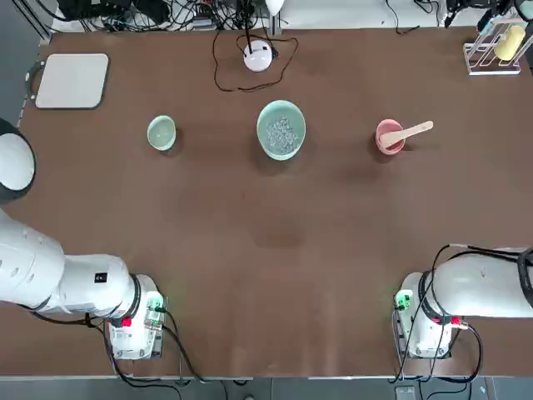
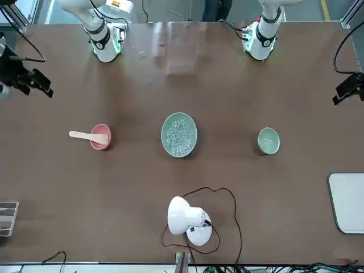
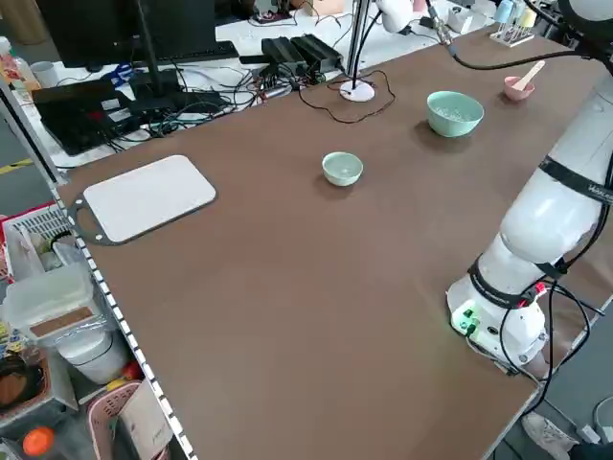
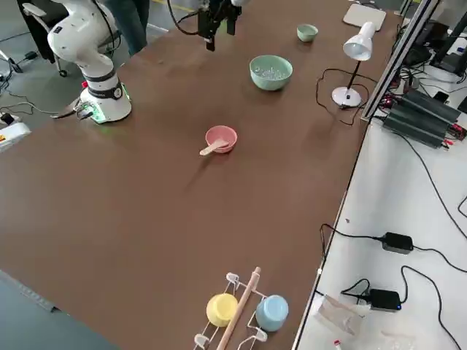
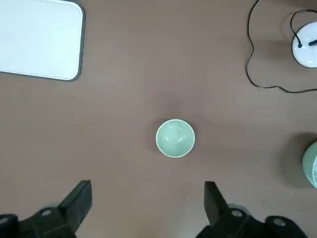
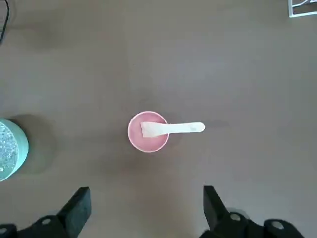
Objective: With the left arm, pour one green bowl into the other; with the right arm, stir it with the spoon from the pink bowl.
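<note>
A person's legs in dark trousers (image 2: 216,10) show beyond the robot's edge of the brown surface (image 1: 250,217), between the arm bases. The large teal-green bowl (image 1: 281,130) is the landmark; it stands upright, holding many small clear pieces (image 1: 281,135).

Nearest the bases, the left arm (image 1: 79,275) reaches over the surface to the left of the landmark, bearing a small dark label (image 1: 101,277) too small to read. The right arm (image 1: 466,287) reaches out to the landmark's right. The left pincer (image 5: 148,208) hangs above the surface, on the left and robot side of the landmark, its fingers spread wide and holding nothing. The right pincer (image 6: 147,210) hangs on the right and robot side, likewise wide and with nothing between its fingers.

Farther out, the small mint-green bowl (image 1: 161,132) stands upright, well apart to the landmark's left. The pink bowl (image 1: 388,145) stands well apart to its right, with the wooden spoon (image 1: 414,131) leaning in it; the spoon's flat handle passes over the rim and points away from the landmark.

Beyond the landmark stands a white lamp (image 4: 360,44) with a looping black cord (image 1: 215,67). A white board (image 1: 72,81) lies far to the left; far to the right is a white rack (image 1: 478,60) with a yellow cup (image 4: 221,309) and a blue cup (image 4: 272,312).
</note>
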